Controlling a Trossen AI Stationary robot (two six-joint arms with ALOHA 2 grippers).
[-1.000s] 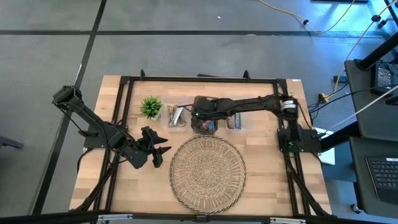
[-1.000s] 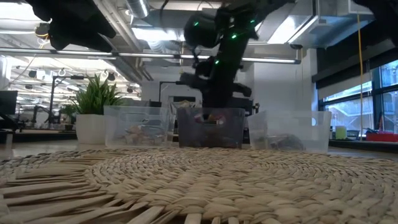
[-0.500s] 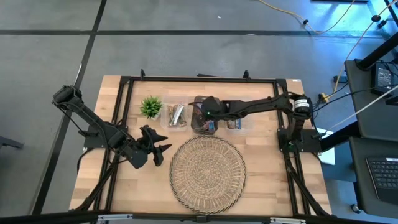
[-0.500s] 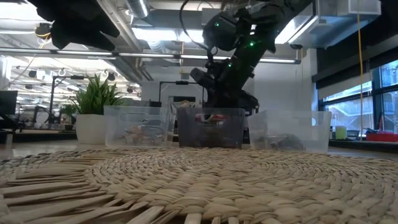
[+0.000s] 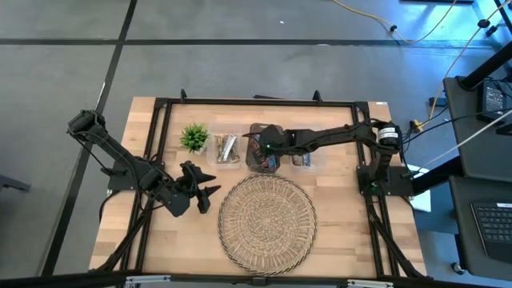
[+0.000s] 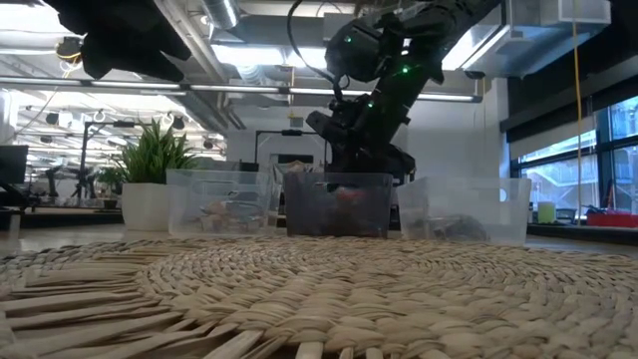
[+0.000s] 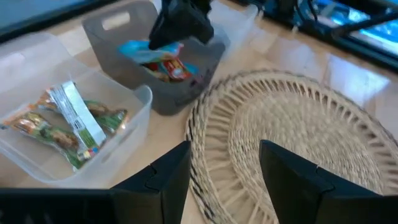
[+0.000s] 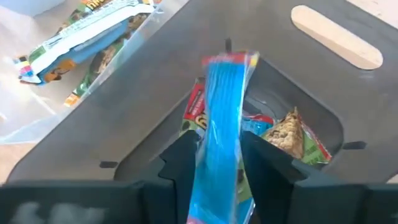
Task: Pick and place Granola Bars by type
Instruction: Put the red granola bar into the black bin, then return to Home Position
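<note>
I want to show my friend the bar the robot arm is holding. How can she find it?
Find the round woven mat on the wooden table. Behind it sit three small bins; look at the dark grey middle bin. The right gripper above it is just letting go of a bar in a bright blue wrapper, standing on edge between the fingers, while the other bars lie loose in the bins.

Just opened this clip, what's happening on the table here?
The right gripper is over the grey middle bin, fingers opening to let go of a blue-wrapped granola bar held above the red-wrapped bars already in it. The clear bin beside it holds green-tan bars. The left gripper waits open beside the woven mat, which lies bare.
</note>
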